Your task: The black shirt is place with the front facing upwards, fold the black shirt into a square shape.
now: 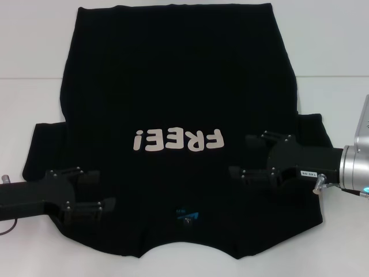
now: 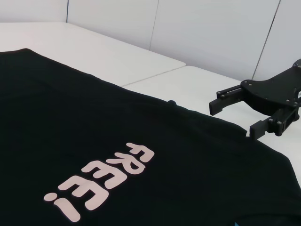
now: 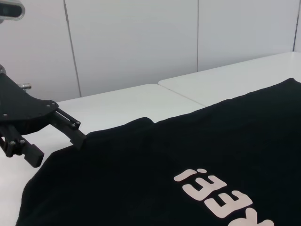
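The black shirt (image 1: 179,75) lies flat and face up on the white table (image 1: 34,98), its collar toward me. Pale "FREE!" lettering (image 1: 177,140) crosses the chest, and a small blue neck tag (image 1: 187,214) shows at the collar. My left gripper (image 1: 102,188) is open over the shirt's shoulder, beside the sleeve on my left. My right gripper (image 1: 241,156) is open over the opposite shoulder. In the left wrist view, the shirt (image 2: 94,117) fills the foreground and the right gripper (image 2: 233,120) sits at its far edge. In the right wrist view, the left gripper (image 3: 57,149) is at the shirt's (image 3: 188,146) edge.
A seam (image 1: 29,78) runs across the table behind the sleeves. Bare white tabletop lies on both sides of the shirt. White wall panels (image 3: 141,42) stand behind the table.
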